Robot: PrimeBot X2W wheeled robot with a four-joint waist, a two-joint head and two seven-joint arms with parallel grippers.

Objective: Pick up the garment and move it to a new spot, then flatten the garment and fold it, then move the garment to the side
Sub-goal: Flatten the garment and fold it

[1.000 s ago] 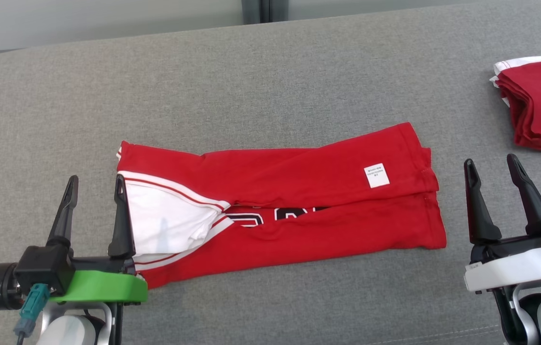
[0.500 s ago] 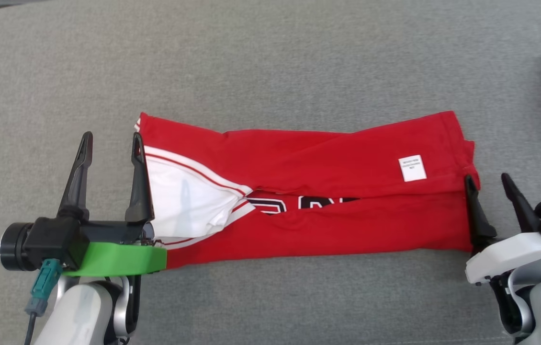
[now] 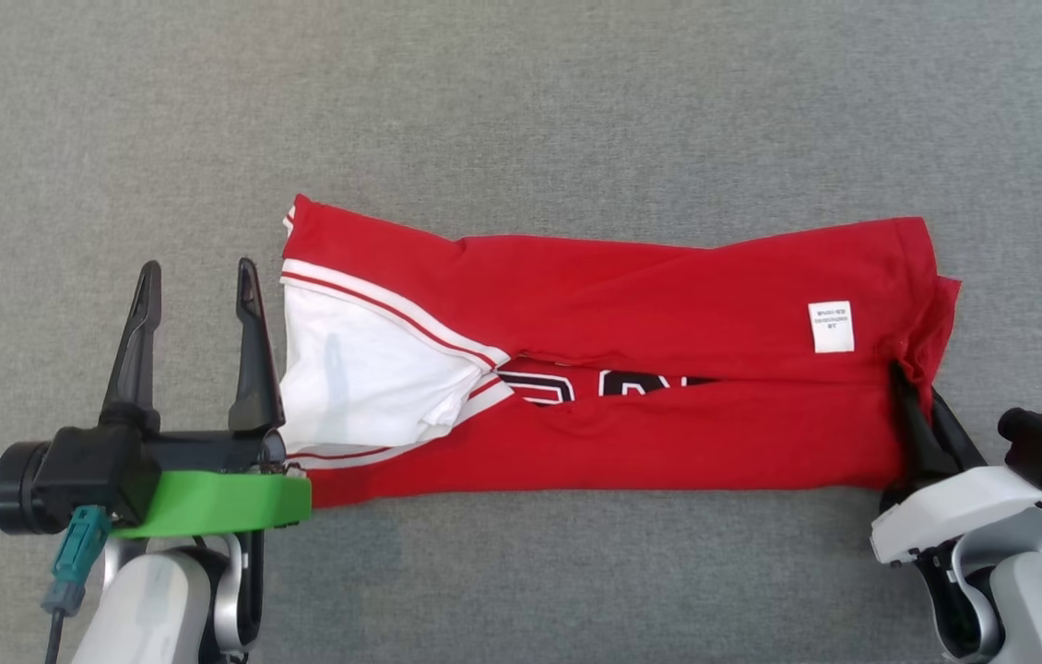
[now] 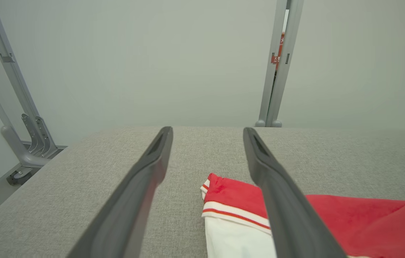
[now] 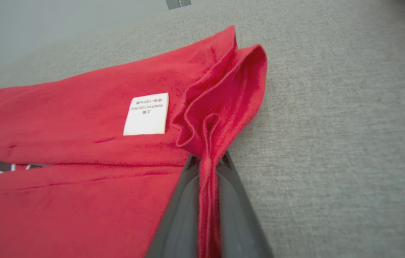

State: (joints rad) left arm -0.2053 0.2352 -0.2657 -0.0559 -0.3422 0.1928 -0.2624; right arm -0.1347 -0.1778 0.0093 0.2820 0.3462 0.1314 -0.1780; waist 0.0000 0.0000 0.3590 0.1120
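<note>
Closing in from beside the garment [image 3: 632, 304], the right jaws have pinched its bunched right-end hem; it lies folded across the grey cushion's [image 3: 521, 111] middle. Left jaws stand open, just beside the white panel [image 3: 355, 387]. Better to grip that end too before lifting, keeping layers together.

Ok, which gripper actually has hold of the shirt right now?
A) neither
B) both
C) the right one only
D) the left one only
C: the right gripper is shut on a pinched fold at the edge of the red shirt, while the left gripper stands open beside the shirt's white end.
</note>
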